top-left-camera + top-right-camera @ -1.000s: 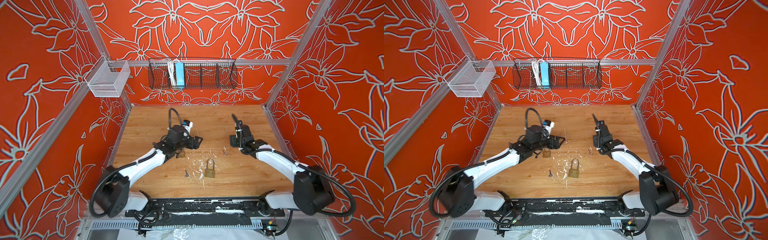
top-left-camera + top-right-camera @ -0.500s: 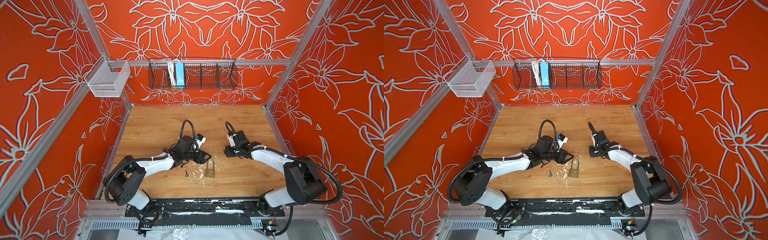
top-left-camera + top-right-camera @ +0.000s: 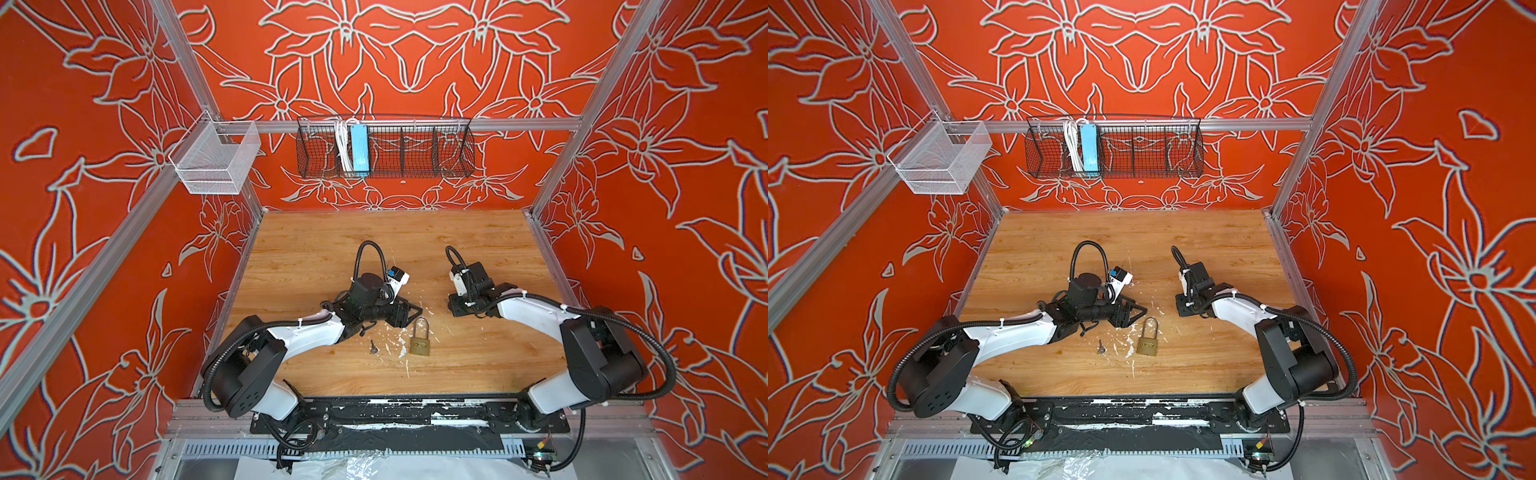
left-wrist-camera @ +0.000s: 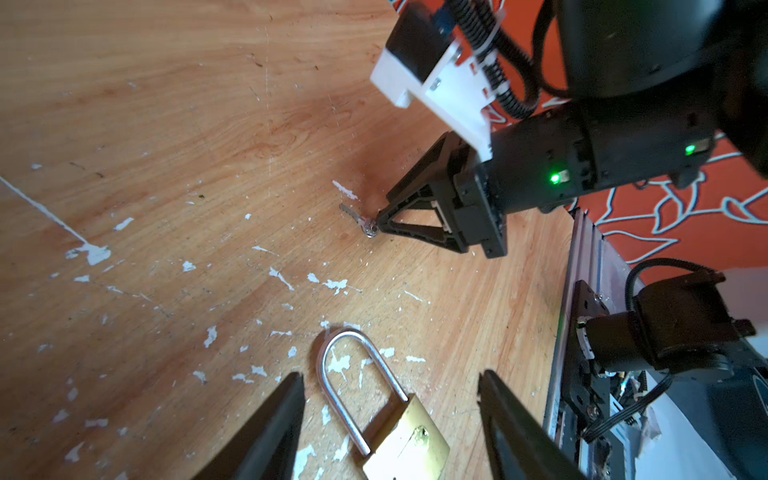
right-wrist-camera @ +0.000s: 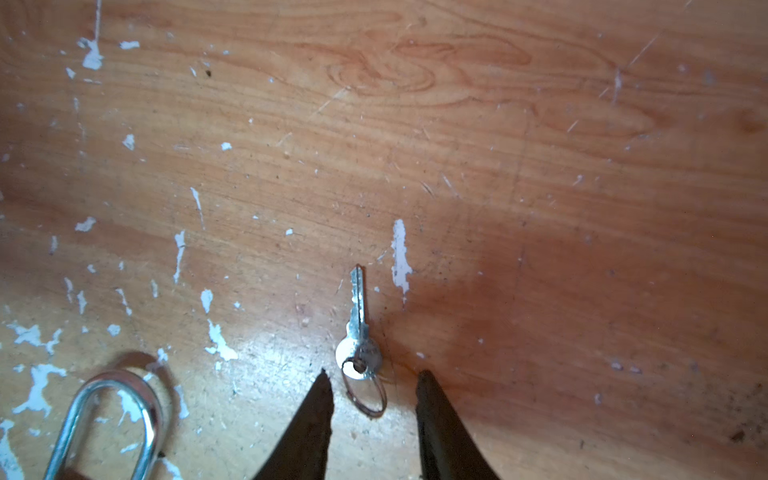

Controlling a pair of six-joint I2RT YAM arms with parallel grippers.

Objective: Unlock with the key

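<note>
A brass padlock (image 3: 420, 341) (image 3: 1148, 345) with a silver shackle lies flat near the table's front middle. My left gripper (image 3: 417, 311) (image 3: 1142, 311) is above the table just behind it and open. In the left wrist view the padlock (image 4: 405, 440) lies between the spread fingers, untouched. A small silver key (image 5: 358, 328) (image 4: 363, 224) on a thin ring lies on the wood right of the padlock. My right gripper (image 5: 374, 374) (image 3: 453, 305) (image 3: 1181, 307) (image 4: 380, 219) is open at table level, its tips on either side of the ring. The key is hidden under it in both top views.
A small dark metal piece (image 3: 374, 347) (image 3: 1100, 346) lies left of the padlock. White chipped patches mark the wooden table (image 3: 374, 241). A black wire basket (image 3: 415, 149) hangs on the back wall and a white mesh basket (image 3: 216, 162) on the left rail.
Both arms came forward and down. The left gripper swung right to the padlock. The right gripper dropped to the key, and its jaws narrowed around the ring.
</note>
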